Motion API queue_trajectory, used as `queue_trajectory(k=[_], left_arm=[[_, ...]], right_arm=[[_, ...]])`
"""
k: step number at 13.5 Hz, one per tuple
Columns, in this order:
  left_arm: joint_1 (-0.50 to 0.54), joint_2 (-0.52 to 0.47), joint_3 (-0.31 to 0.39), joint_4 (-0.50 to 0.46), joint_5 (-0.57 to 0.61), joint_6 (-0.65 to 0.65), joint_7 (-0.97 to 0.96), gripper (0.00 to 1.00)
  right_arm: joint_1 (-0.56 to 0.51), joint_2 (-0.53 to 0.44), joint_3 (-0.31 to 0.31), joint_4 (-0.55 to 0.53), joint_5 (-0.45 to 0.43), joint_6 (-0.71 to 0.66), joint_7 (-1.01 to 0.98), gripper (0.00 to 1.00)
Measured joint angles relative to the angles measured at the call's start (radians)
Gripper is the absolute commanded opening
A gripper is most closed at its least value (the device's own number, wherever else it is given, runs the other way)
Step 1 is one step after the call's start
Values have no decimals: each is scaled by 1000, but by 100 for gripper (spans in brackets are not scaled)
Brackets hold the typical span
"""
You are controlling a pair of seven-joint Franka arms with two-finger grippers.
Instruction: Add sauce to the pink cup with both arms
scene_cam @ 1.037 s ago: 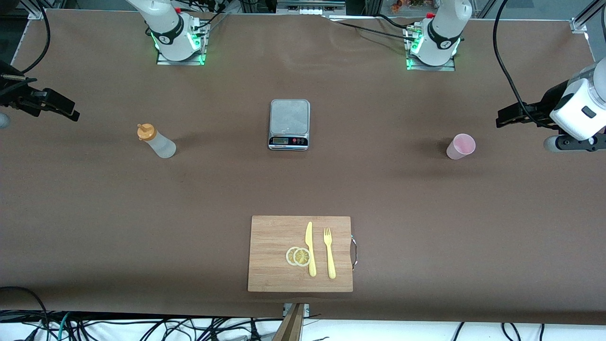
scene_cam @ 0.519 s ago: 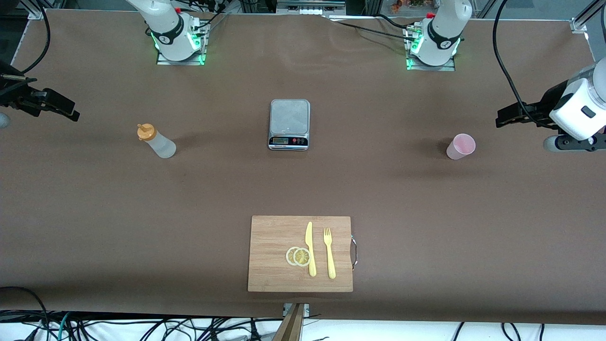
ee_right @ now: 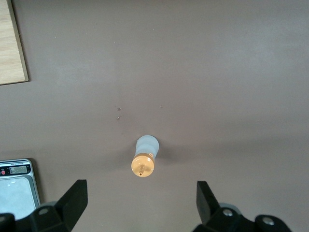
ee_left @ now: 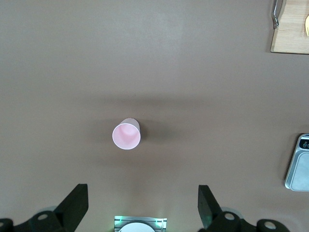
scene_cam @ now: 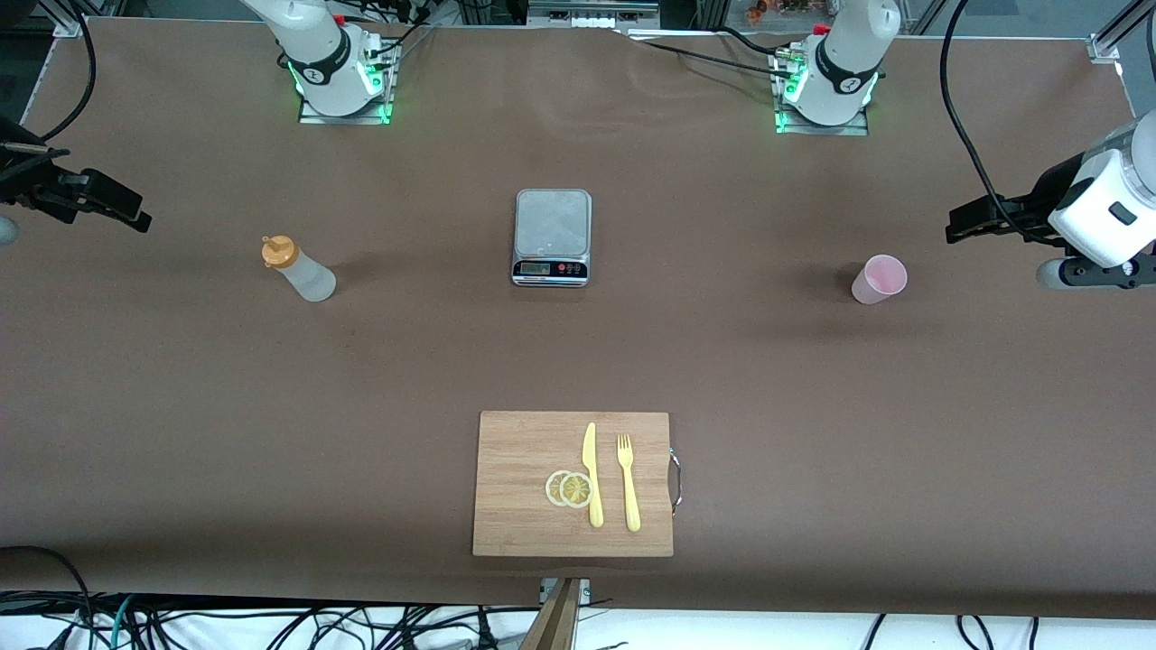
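Nothing's budged since a second ago, both arms waiting. Left gripper (scene_cam: 962, 226) hangs at the frame's right edge, jaws wide apart, empty; right gripper (scene_cam: 126, 212) at the left edge, same deal. Sauce (scene_cam: 298, 269) stands mid-left, pink cup (scene_cam: 879, 279) mid-right, scale (scene_cam: 552, 236) between them.

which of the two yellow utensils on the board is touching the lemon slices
The knife: its blade edge meets the lemon slices. The fork lies apart, toward the board's handle end.
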Motion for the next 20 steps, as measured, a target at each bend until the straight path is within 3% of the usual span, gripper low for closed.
queue_trajectory(k=[11, 14, 20], left_arm=[[6, 17, 8, -29, 37, 54, 50, 100], [39, 28, 23, -131, 70, 168, 136, 100], [55, 42, 91, -435, 70, 478, 242, 99]], right_arm=[[0, 0, 0, 0, 0, 1, 0, 100], [0, 0, 0, 0, 0, 1, 0, 100], [0, 0, 0, 0, 0, 1, 0, 100]])
